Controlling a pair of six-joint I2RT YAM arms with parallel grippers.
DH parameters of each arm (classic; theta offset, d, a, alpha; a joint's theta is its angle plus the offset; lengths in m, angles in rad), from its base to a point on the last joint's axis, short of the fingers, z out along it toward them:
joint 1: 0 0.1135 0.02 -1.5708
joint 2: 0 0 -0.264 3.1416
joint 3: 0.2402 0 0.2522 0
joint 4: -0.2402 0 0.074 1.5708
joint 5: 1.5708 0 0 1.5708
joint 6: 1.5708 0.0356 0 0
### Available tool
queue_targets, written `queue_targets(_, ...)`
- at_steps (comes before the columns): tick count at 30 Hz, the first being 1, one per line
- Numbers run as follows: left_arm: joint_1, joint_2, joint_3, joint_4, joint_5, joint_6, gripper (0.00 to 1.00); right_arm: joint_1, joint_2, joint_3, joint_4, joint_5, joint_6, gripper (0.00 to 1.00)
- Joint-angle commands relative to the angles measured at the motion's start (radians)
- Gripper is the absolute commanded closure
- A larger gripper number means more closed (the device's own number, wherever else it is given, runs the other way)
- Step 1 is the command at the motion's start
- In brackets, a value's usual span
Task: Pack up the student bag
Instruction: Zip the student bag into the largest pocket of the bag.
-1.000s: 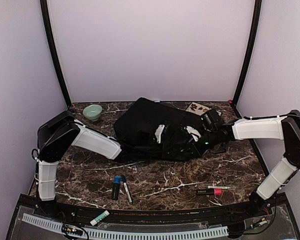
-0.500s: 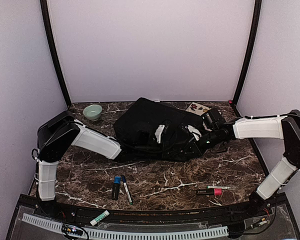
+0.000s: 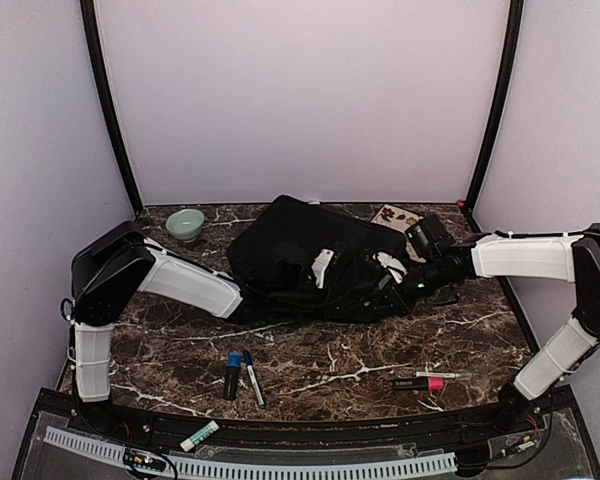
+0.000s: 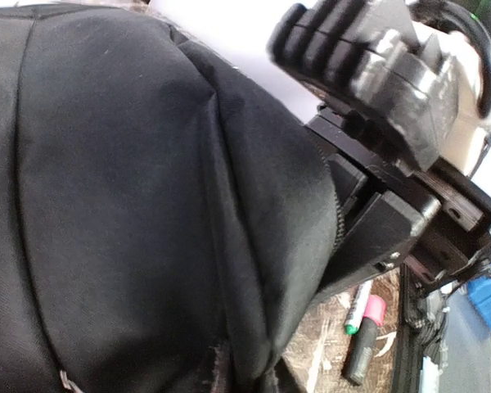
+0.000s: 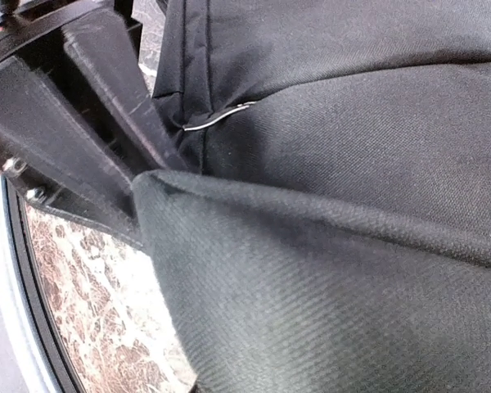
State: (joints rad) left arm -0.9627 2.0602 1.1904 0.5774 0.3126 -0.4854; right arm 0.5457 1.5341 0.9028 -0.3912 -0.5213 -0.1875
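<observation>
The student bag [image 3: 300, 245] is a large black fabric backpack lying flat at the back middle of the marble table. My left gripper [image 3: 318, 272] reaches in from the left and rests on the bag's front, slightly open. My right gripper [image 3: 388, 272] comes from the right and is shut on the bag's right edge. In the right wrist view a raised fold of the bag [image 5: 327, 278] covers the fingers. The bag [image 4: 131, 205] fills the left wrist view, hiding that gripper's fingertips.
A green bowl [image 3: 185, 224] stands at the back left and a picture card [image 3: 395, 215] lies behind the bag. In front lie a blue marker [image 3: 233, 373], a pen [image 3: 252, 378], a pink-capped marker [image 3: 420, 383], a green-tipped pen [image 3: 438, 374] and a glue stick [image 3: 199, 436].
My right gripper has closed on the bag's fabric, and its wrist shifted slightly up and to the right. The left arm has hardly moved.
</observation>
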Motion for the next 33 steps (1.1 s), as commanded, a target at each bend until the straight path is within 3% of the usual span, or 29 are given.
queue_targets(1, -0.014, -0.077, -0.036, -0.049, -0.027, 0.151, 0.74, -0.021, -0.047, -0.001, -0.037, -0.006, -0.027, 1.00)
queue_targets(4, -0.057, -0.126, -0.112, 0.001, -0.110, 0.353, 0.54, -0.021, -0.027, 0.023, -0.043, -0.058, -0.027, 1.00)
queue_targets(9, -0.089, -0.135, -0.146, -0.011, -0.225, 0.564, 0.41, -0.022, -0.011, 0.036, -0.043, -0.093, -0.024, 1.00)
queue_targets(10, -0.091, -0.130, -0.153, -0.001, -0.253, 0.587, 0.24, -0.021, -0.012, 0.035, -0.041, -0.095, -0.023, 1.00)
queue_targets(11, -0.091, -0.124, -0.156, 0.013, -0.277, 0.612, 0.17, -0.021, -0.013, 0.034, -0.043, -0.095, -0.022, 1.00)
queue_targets(15, -0.097, -0.091, -0.131, 0.066, -0.330, 0.700, 0.11, -0.022, -0.017, 0.033, -0.052, -0.105, -0.028, 1.00)
queue_targets(24, -0.118, 0.013, -0.046, 0.094, -0.431, 0.908, 0.33, -0.022, -0.018, 0.036, -0.071, -0.109, -0.030, 1.00)
queue_targets(27, -0.132, 0.027, -0.048, 0.090, -0.448, 0.955, 0.43, -0.021, -0.029, 0.038, -0.078, -0.042, -0.026, 1.00)
queue_targets(33, -0.139, 0.020, -0.063, 0.031, -0.497, 0.979, 0.91, -0.021, -0.075, 0.073, -0.174, 0.169, -0.071, 1.00)
